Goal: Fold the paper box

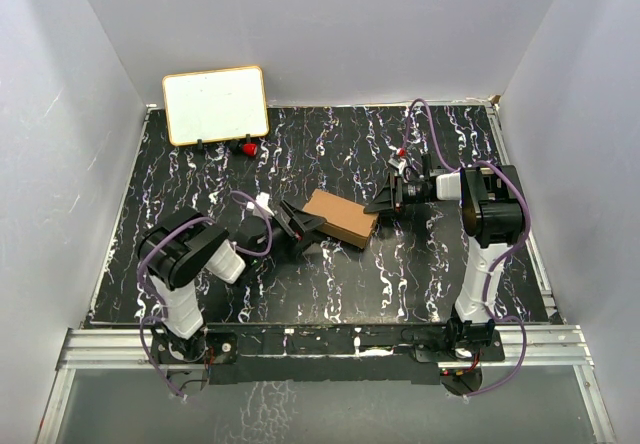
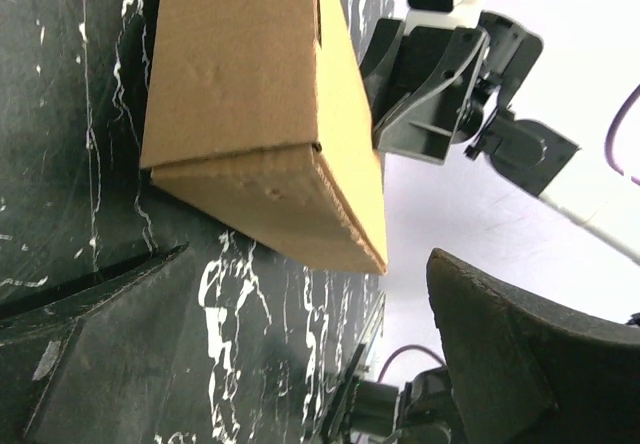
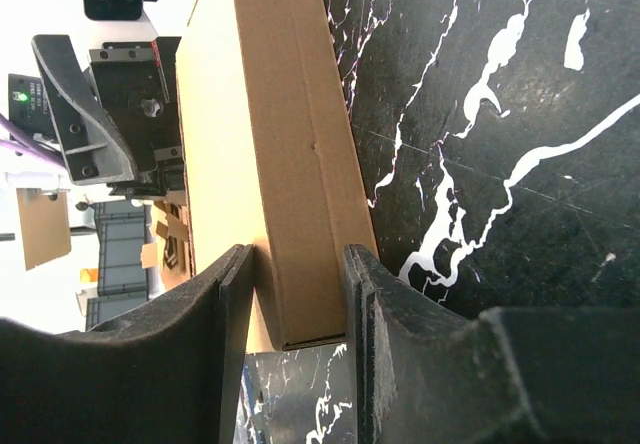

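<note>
The right gripper clamped 1 end of the paper box; the left gripper stood wide apart beside the other end.

The left arm reaches right with its left gripper held wide open, while the right arm stands tall and points left, its right gripper pinching one end of the paper box between both fingers.
</note>
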You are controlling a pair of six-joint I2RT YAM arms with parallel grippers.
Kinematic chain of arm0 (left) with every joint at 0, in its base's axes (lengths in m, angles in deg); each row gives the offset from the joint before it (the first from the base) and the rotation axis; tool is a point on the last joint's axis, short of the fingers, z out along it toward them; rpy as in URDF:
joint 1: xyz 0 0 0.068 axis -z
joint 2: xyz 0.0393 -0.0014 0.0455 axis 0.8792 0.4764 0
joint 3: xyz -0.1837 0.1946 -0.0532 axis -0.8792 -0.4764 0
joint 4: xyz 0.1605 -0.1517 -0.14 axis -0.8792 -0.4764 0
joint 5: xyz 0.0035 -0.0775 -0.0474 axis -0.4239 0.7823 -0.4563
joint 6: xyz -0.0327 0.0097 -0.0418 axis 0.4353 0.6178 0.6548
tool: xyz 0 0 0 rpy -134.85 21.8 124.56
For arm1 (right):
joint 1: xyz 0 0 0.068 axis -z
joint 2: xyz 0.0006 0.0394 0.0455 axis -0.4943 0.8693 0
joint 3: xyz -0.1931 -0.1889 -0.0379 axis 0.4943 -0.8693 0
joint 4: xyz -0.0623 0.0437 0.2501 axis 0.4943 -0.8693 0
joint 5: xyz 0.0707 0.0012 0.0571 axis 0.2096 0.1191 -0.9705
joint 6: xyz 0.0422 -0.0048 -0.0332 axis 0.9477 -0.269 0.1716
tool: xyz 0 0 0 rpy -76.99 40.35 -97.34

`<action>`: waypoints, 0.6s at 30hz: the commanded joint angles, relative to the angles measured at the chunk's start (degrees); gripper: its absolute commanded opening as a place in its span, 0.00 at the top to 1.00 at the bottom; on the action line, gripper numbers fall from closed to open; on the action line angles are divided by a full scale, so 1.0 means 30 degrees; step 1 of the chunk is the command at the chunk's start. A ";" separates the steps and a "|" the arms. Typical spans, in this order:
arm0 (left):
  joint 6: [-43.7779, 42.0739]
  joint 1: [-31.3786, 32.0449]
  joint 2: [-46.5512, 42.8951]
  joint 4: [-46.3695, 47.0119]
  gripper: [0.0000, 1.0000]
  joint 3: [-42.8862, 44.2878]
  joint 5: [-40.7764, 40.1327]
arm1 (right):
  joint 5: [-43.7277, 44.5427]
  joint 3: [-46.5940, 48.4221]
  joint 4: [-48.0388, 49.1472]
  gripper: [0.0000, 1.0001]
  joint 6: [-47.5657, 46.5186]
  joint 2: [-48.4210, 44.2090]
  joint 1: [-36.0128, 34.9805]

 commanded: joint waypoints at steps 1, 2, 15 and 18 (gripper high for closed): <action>0.0994 0.0406 0.1022 0.2141 0.03 0.0108 -0.2011 | 0.1458 -0.0474 0.0481 0.61 -0.0110 0.0710 -0.0062; 0.0986 0.0472 0.1061 0.1978 0.03 0.0152 -0.2481 | 0.1491 -0.0500 0.0494 0.61 -0.0094 0.0731 -0.0049; 0.1425 0.1551 0.1800 0.0046 0.17 0.1906 -0.5608 | 0.1281 -0.0502 0.0613 0.62 0.0227 0.1044 -0.0073; 0.1412 0.1579 0.1962 -0.0151 0.24 0.2461 -0.5672 | 0.1314 -0.0448 0.0530 0.61 0.0035 0.0904 -0.0073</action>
